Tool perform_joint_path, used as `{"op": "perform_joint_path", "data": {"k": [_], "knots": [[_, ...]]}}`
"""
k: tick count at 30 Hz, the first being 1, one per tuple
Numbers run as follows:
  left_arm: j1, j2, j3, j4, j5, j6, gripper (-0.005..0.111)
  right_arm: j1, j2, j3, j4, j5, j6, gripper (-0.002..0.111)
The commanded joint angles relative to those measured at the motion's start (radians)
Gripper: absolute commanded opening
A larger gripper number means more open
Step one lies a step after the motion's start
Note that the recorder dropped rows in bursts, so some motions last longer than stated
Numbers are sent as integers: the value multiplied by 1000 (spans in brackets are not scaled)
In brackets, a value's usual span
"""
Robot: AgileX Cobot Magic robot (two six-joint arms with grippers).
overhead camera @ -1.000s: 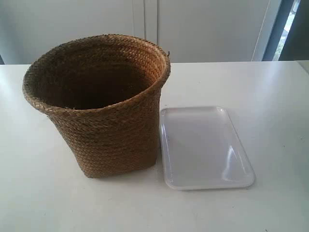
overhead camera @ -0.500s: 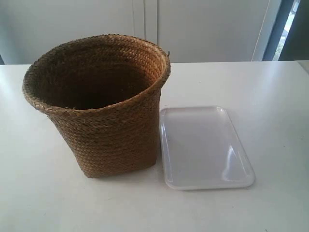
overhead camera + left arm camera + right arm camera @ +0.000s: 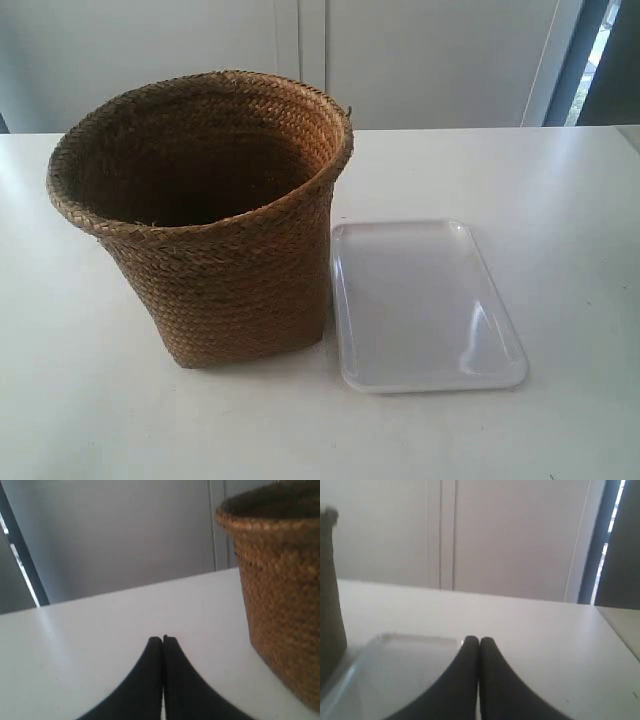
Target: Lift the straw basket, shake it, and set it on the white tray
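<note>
With both jaws pressed together, empty, we see the basket (image 3: 230, 290), left of the tray (image 3: 425, 300) in frame, nearer our left arm

There is one straw basket (image 3: 220, 230). There is one white tray (image 3: 420, 305). That makes two things on one bench (image 3: 560, 200). There are two pairs of black jaws, one pair in the left wrist view and one pair in the right wrist view. Each pair has two jaws.
</note>
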Motion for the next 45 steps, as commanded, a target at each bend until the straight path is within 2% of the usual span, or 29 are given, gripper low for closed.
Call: {"op": "perform_joint_path", "data": {"k": [1,4,7,11,18,27,29,32,36,40,42,45], "knots": [[-5,-4,4,11,-93,1,0,-5,-5,6,48,-155,151,0],[-5,-4,4,11,-92,1,0,-5,-5,6,48,-220,95,0],[-5,-4,4,9,-92,-42,0,-5,-5,6,48,-320,162,0],[-5,-4,4,7,-93,-271,0,-5,-5,6,51,-439,255,0],[-5,-4,4,7,-150,-463,0,-5,-5,6,53,-431,257,0],[-5,-4,-3,-20,-197,-479,0,-5,-5,6,52,-490,282,0],[-3,-4,-44,-55,-177,-436,0,-5,-5,-15,52,-501,279,0],[13,18,-137,-174,-147,-256,0,-5,-5,-92,62,-493,258,0],[36,155,-304,-447,-201,33,0,-5,98,-251,91,-487,222,0],[44,348,-458,-571,-249,285,0,-5,294,-418,158,-487,172,0],[44,495,-530,-632,-249,321,0,-5,422,-482,207,-487,169,0],[44,706,-617,-716,-219,286,0,-5,619,-572,218,-432,169,0]]}}
